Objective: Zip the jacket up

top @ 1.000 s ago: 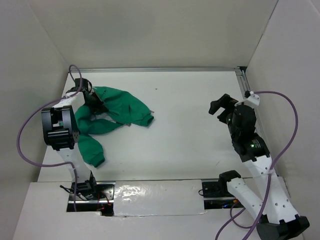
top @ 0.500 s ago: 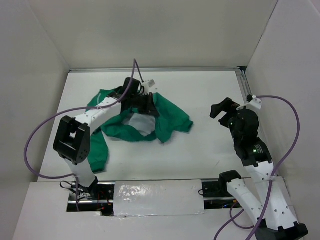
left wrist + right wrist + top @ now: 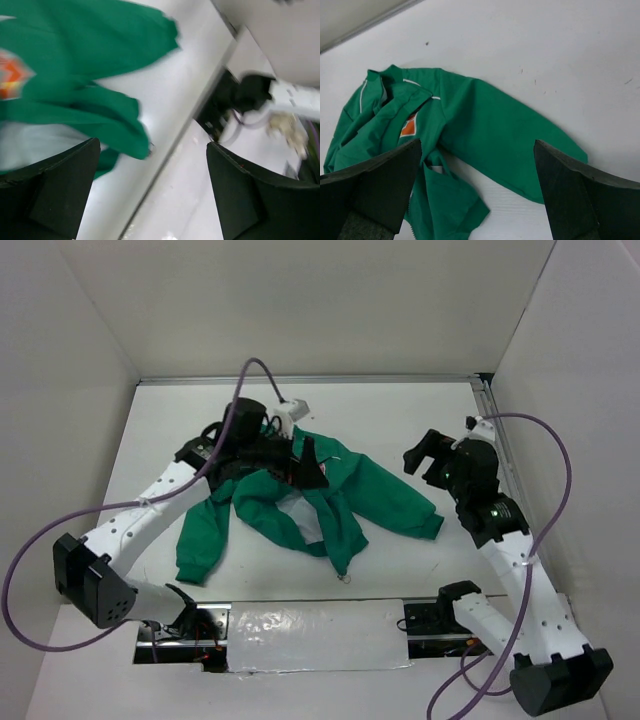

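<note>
Jacket (image 3: 335,500) lies rumpled on table (image 3: 400,410), left of centre. Front is unzipped, with white lining (image 3: 298,517) showing. One sleeve (image 3: 405,510) runs out to the right; the other sleeve (image 3: 200,540) lies near-left. Orange patch (image 3: 408,127) faces up on the far part.

Left gripper (image 3: 152,150) is over the jacket's far part, by the patch. Its fingers are spread wide with nothing between them (wrist view blurred; cannot tell whether a finger touches fabric).

Right gripper (image 3: 477,145) hovers right of the jacket, above bare table and far of the outstretched sleeve. Its fingers are also wide apart and empty.

Zipper teeth (image 3: 412,222) show on a front edge in the right wrist view.
</note>
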